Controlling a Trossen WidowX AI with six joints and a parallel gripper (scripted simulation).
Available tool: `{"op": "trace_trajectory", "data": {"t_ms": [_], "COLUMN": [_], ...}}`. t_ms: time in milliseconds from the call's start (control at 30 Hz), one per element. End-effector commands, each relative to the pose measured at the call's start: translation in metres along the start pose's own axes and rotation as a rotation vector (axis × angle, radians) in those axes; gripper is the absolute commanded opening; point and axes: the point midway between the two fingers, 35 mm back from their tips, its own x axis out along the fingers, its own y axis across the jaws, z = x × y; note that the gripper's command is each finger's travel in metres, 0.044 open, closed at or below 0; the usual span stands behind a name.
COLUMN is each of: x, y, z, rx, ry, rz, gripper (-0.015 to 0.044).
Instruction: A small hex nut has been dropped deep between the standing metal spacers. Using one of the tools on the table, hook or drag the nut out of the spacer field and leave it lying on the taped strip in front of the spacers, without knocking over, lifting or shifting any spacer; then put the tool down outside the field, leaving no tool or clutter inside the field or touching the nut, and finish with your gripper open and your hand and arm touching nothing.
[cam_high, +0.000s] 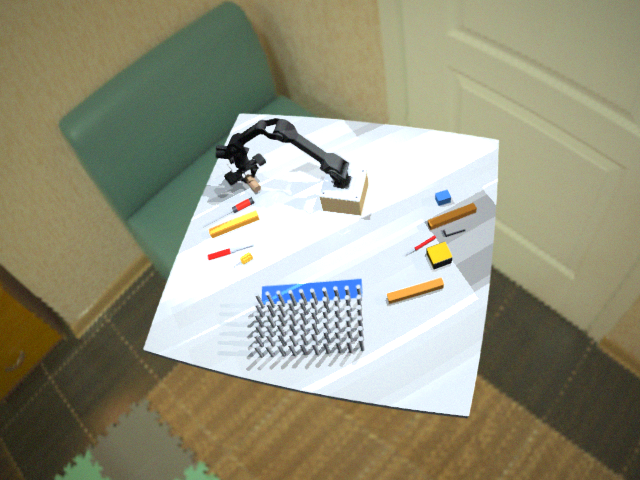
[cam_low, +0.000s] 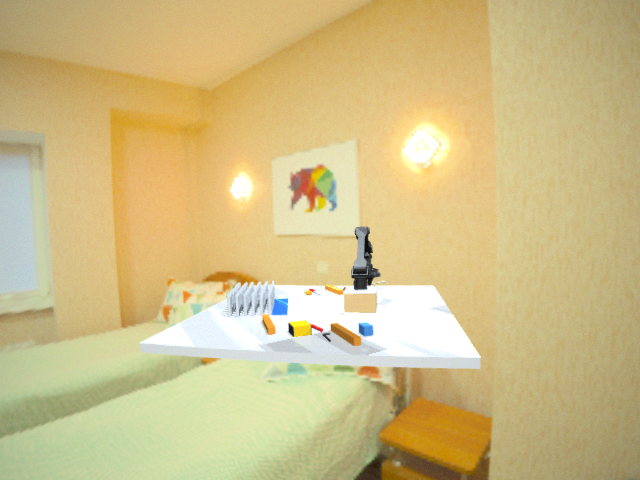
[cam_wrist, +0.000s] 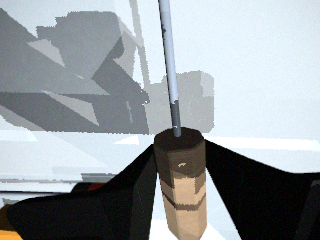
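Fingers (cam_high: 246, 172) are clamped on the wooden-handled tool (cam_high: 253, 184) (cam_wrist: 185, 192), over the counter's far side from the spacers (cam_high: 310, 325) (cam_low: 250, 299). Probably light, stiff; I'd keep gripping mid-handle. Can't spot the nut.

No legible text, label, brand, number or sign was found in any of the three views; no lettering could be read on any surface from upper left to lower right.

The strip (cam_high: 311, 287) (cam_low: 280, 306) is blue, the spacers (cam_high: 310, 325) (cam_low: 250, 299) grey.
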Motion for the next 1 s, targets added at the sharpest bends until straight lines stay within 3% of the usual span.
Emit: {"op": "trace_trajectory", "data": {"t_ms": [0,967], "x": [0.009,0.041], "y": [-0.001,-0.002], "z": [-0.001,-0.003], "rx": [0.005,-0.002], "ry": [0.004,-0.006], "rz": [-0.003,0.007], "gripper": [0.0000,0.0000]}}
